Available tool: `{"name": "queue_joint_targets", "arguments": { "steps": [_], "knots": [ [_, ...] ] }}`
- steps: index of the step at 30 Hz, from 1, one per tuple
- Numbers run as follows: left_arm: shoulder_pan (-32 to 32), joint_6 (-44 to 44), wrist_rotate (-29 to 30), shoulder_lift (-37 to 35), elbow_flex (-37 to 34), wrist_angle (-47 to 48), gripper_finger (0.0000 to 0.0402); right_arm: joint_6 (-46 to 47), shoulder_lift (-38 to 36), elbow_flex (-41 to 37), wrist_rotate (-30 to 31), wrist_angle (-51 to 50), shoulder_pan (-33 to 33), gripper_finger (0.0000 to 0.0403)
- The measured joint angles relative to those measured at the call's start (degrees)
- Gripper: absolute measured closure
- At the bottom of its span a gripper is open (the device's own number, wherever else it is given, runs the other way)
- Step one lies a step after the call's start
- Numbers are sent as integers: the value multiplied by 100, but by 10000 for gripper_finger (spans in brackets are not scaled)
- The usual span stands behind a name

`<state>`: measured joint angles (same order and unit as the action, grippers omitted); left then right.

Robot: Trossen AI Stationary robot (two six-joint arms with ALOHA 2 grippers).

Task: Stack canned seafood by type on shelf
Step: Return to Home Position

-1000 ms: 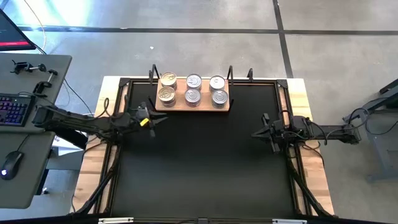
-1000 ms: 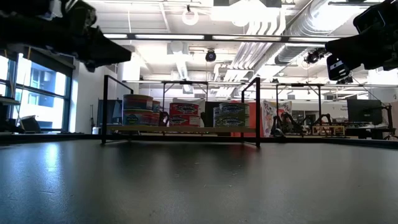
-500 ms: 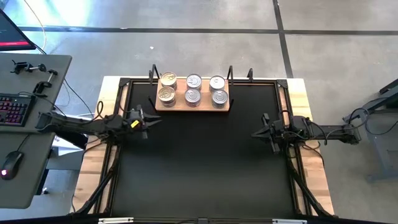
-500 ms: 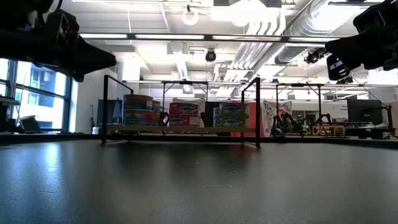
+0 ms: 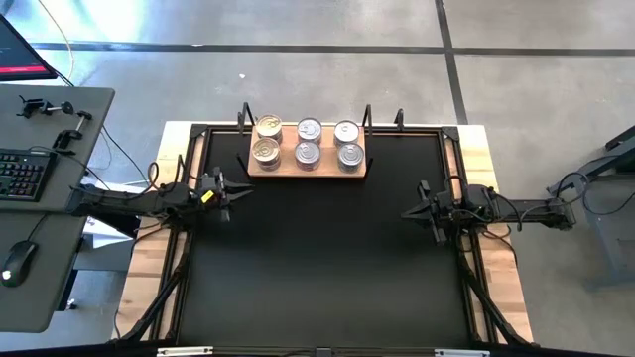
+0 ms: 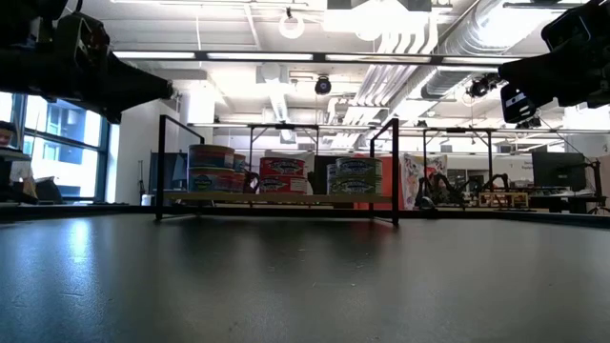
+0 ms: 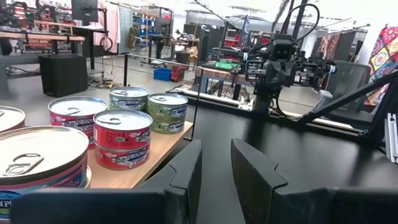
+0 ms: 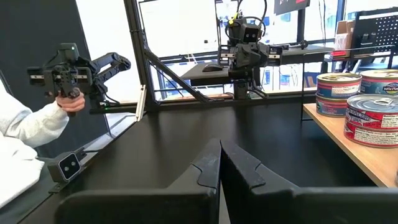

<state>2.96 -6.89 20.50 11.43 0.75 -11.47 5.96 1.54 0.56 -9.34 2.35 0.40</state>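
The left tool (image 5: 234, 187) hangs over the left side of the black worktop (image 5: 317, 268), near the shelf's left end, its two fingers a little way apart with nothing between them. The tins (image 5: 308, 153) sit in two rows of three on the wooden shelf (image 5: 327, 171) at the back middle. The right tool (image 5: 407, 212) hangs over the right side, fingers pressed together, holding nothing.

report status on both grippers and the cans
Left gripper open, empty, front-left of the shelf. Right gripper shut, empty, right side of the mat. Cans on the shelf, two rows of three. Nothing in the way.
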Motion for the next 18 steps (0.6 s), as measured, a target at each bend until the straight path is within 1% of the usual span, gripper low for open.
{"name": "queue_joint_targets", "arguments": {
  "steps": [10,18],
  "knots": [
    [0,2,-1,-646,0,813,326,0,0,0,0,0,0,403],
    [0,405,-81,-976,2,853,326,0,0,-2,0,-2,0,403]
  ]
}}
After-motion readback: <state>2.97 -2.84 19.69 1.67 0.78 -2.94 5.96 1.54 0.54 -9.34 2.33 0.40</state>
